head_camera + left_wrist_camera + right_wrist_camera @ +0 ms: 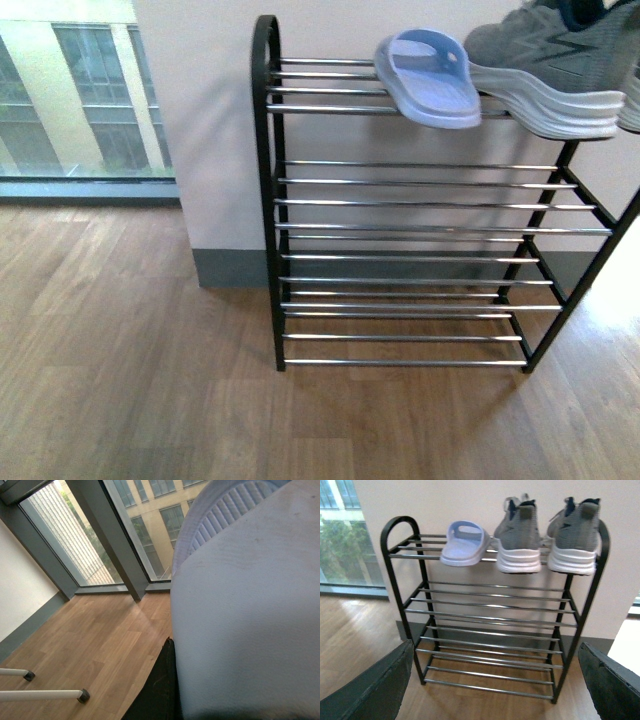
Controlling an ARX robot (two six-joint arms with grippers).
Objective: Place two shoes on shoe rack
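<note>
Two grey sneakers with white soles (518, 537) (575, 537) stand side by side on the top tier of the black shoe rack (395, 580), heels outward. The front view shows one sneaker (545, 70) and the rack's frame (268, 200). A light blue slipper (464, 542) (430, 80) rests on the same tier, to their left. My left gripper (190, 700) is shut on another light blue slipper (245, 620), which fills much of the left wrist view; one black finger (157, 690) shows beside it. My right gripper (492, 695) is open in front of the rack, holding nothing.
The rack stands against a white wall with a grey skirting (230, 268) on a wooden floor (130, 380). A large window (80, 90) lies to the left. Two white legs with black feet (45, 695) show in the left wrist view. The rack's lower tiers (420, 260) hold nothing.
</note>
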